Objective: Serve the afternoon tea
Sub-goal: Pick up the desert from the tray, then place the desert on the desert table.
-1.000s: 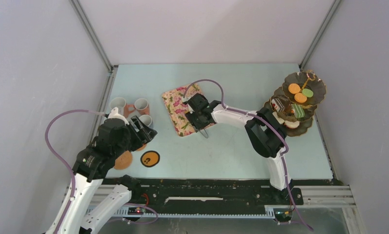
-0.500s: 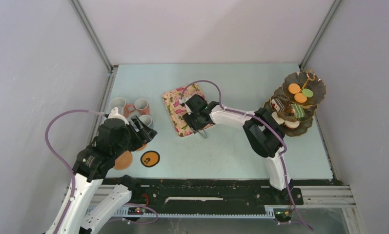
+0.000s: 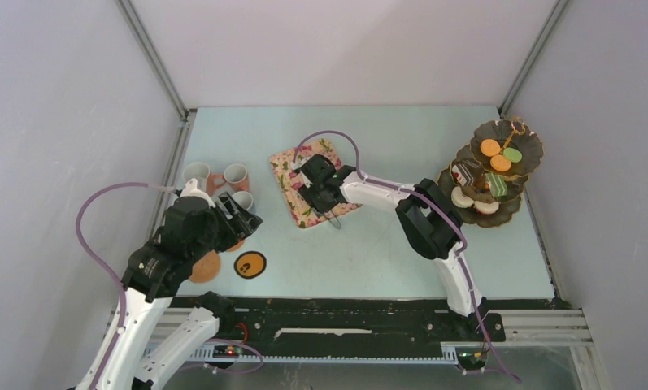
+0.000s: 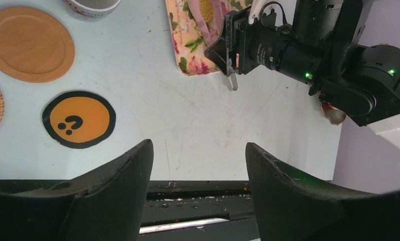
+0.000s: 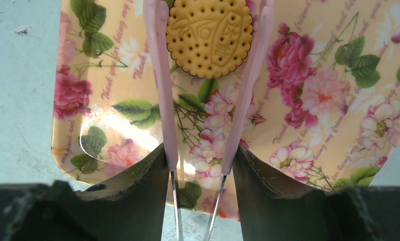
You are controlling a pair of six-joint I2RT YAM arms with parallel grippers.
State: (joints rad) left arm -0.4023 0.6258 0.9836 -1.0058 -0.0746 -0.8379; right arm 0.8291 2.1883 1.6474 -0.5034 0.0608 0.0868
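Biscuit [image 5: 209,37] sits between pink tongs [image 5: 159,75] clamped in the outstretched right gripper [image 5: 197,160]; left gripper [image 4: 198,150] gapes empty.

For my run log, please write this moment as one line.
right gripper: shut on pink tongs | tong arms: flank biscuit on floral tray | left gripper: open, empty

Open surface [image 3: 402,130] lies behind the floral tray [image 3: 286,175] and in front of it toward the near edge. The right arm [image 3: 377,191] bars the middle, mugs [image 3: 236,174] and coasters [image 3: 250,265] crowd the left, the stand [image 3: 537,146] the right edge.
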